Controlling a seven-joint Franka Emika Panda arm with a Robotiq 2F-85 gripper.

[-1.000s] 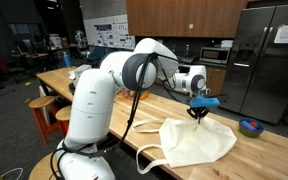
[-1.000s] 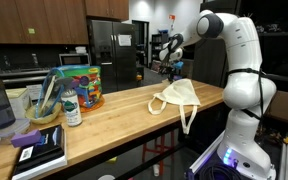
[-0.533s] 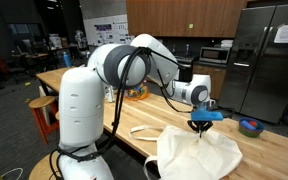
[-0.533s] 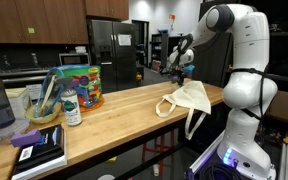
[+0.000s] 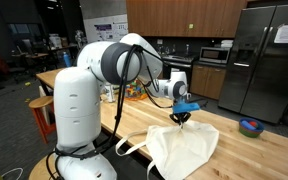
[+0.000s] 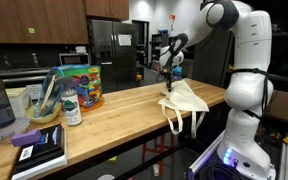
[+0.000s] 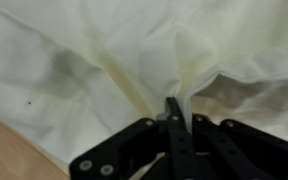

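Note:
A cream cloth tote bag (image 5: 184,150) lies on the wooden table (image 5: 246,158); it also shows in an exterior view (image 6: 187,97). My gripper (image 5: 183,116) is shut on a pinch of the bag's cloth and lifts that part above the table; it also shows in an exterior view (image 6: 169,84). In the wrist view the black fingers (image 7: 174,108) are closed together on a bunched fold of the cream cloth (image 7: 104,50), which fills the frame. The bag's straps (image 5: 134,146) trail toward the table's front edge.
A bowl of blue and red items sits at the table's far end. In an exterior view a colourful tub (image 6: 81,85), a bottle (image 6: 71,108), a bowl with utensils (image 6: 44,105) and books (image 6: 39,150) stand on the other end. A fridge stands behind.
My gripper has moved along the table, dragging the pinched bag with it. The bag has shifted and bunched, and its straps now trail near the table's edge.

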